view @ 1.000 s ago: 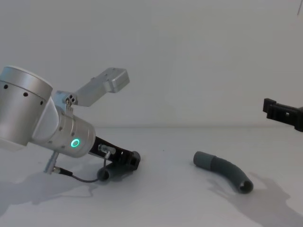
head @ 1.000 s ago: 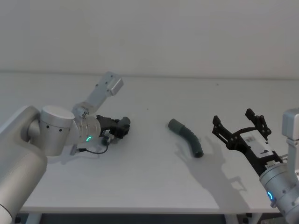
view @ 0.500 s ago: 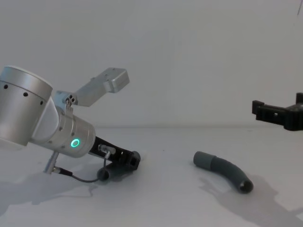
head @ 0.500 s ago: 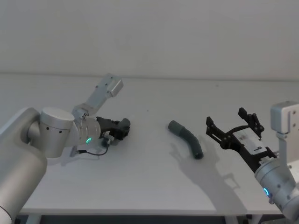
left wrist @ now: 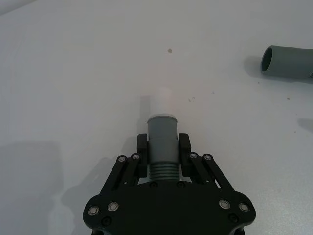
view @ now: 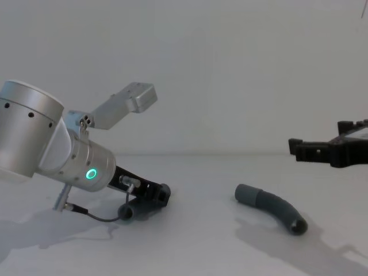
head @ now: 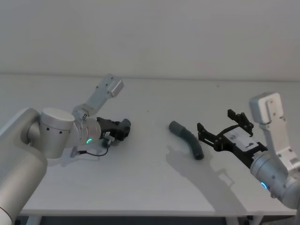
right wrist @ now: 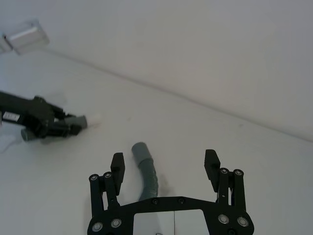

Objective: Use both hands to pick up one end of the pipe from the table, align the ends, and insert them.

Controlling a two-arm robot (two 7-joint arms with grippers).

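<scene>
Right jaws agape beside loose pipe [head: 189, 139]; left jaws clamp second pipe [left wrist: 162, 142].

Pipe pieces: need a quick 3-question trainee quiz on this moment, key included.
1. True or false: the right gripper is shut on the free pipe piece.
2. What does the left gripper hold? A) nothing B) the sleeved pipe piece C) a cable
3. Fill the blank: the free pipe piece lies on the ___.

Key
1. False: its jaws stand open, clear of the piece.
2. B
3. table
</scene>
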